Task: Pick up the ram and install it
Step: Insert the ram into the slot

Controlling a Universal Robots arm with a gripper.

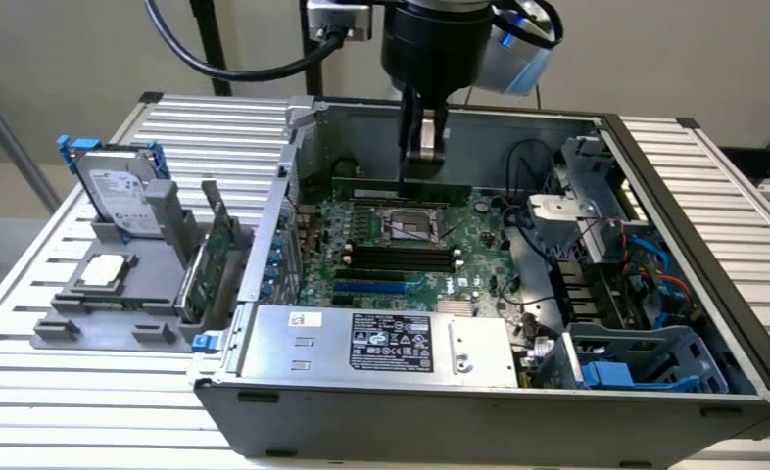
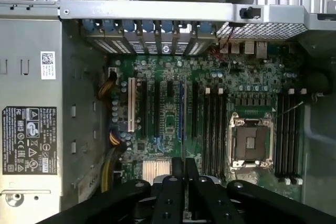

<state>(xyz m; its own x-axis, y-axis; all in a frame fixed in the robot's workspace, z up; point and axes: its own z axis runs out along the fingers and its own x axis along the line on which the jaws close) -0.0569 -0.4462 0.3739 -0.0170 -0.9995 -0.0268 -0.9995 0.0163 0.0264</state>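
Black metal fingers (image 1: 419, 147) of the gripper (image 1: 419, 174) are seen nearly closed, clamped on the ram (image 1: 365, 188), a long, thin green circuit-board stick. It is held level, on edge, above the green motherboard (image 1: 399, 264) inside the grey steel computer case (image 1: 490, 411).

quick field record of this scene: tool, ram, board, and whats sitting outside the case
tool: inside the open case, shut on the ram
ram: held level over the motherboard, on the near side of the processor socket; not seated
processor socket: empty
memory slots: black, empty, on the near side of the socket
outside the case, exterior view's left: hard drive upright, processor chip flat, expansion card on edge, all in a grey holder
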